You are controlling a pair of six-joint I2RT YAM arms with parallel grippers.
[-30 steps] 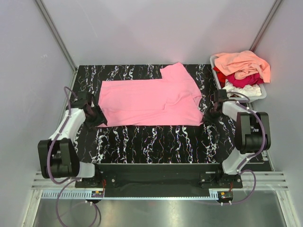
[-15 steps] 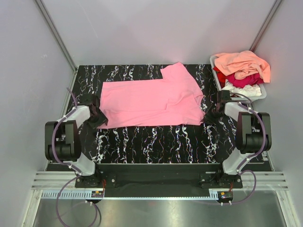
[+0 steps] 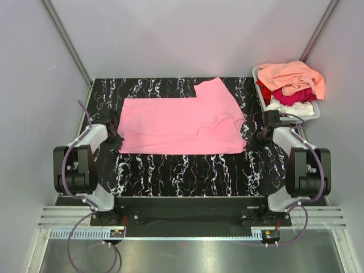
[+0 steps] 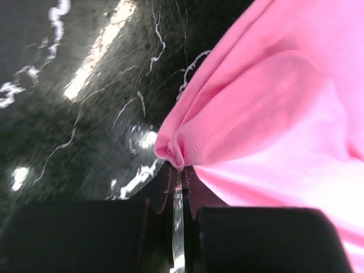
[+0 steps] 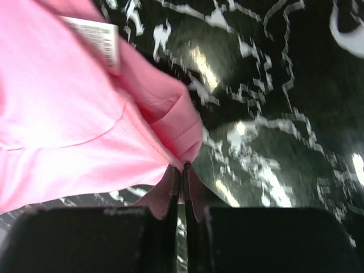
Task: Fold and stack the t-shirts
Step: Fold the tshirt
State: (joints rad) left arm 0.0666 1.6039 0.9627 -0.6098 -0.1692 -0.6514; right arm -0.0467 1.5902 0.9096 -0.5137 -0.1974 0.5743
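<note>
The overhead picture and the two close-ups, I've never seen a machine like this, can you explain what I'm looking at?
Two robot arms are bolted at the near edge of a black marbled table. The wide picture looks down from above. Each close-up comes from a camera on one arm's wrist. A pink t-shirt lies spread on the table. The left claw pinches its left edge, and the right claw pinches its right edge, near the white label. Both are shut on the cloth. At the far right, a grey tub holds crumpled shirts: peach, crimson and white.
</note>
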